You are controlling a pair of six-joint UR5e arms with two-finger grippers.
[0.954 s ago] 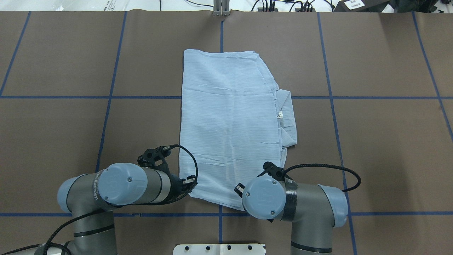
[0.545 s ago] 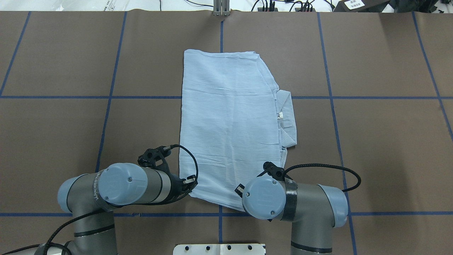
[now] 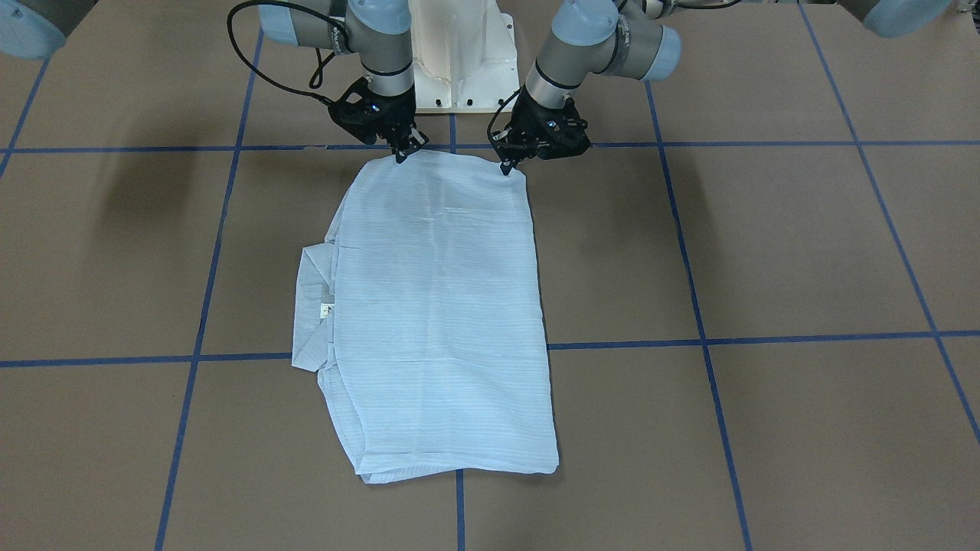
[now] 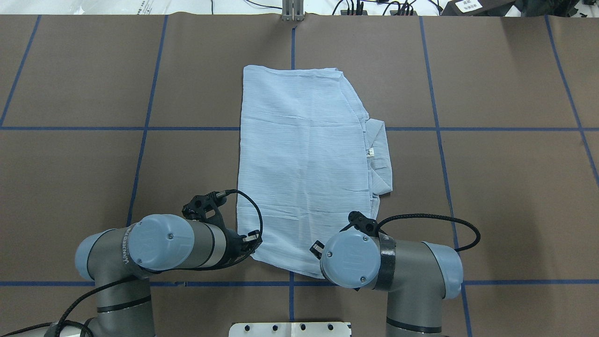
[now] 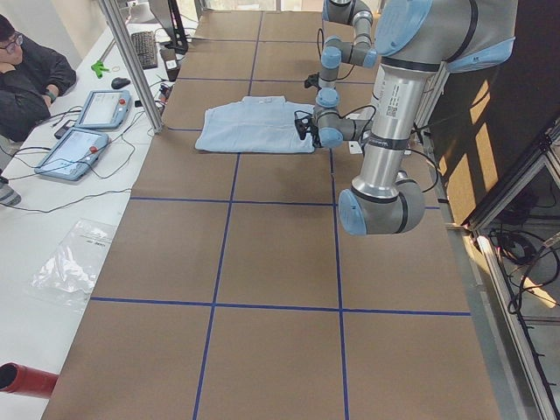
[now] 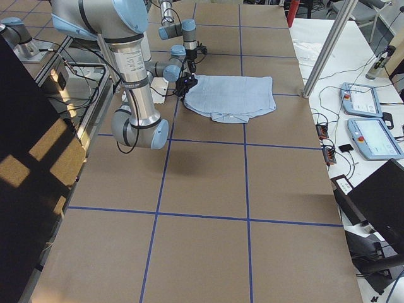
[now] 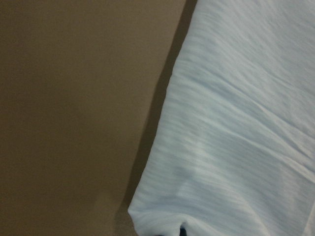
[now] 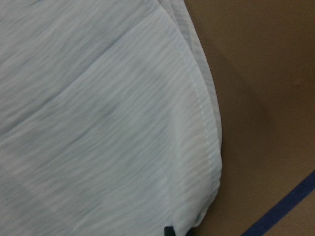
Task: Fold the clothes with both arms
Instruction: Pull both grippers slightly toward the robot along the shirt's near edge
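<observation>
Brown table [image 4: 514,187] and shirt [image 4: 299,164] unchanged; right arm [image 4: 407,267] shifted slightly outward.

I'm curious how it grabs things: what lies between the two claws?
Only an edge of the shirt runs between the left claw and right claw, clearest in the front-facing view.

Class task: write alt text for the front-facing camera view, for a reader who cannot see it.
A light blue shirt, folded into a long rectangle, lies flat on a brown table marked with blue grid lines. At its far edge, the robot's left gripper and right gripper each pinch one corner.
</observation>
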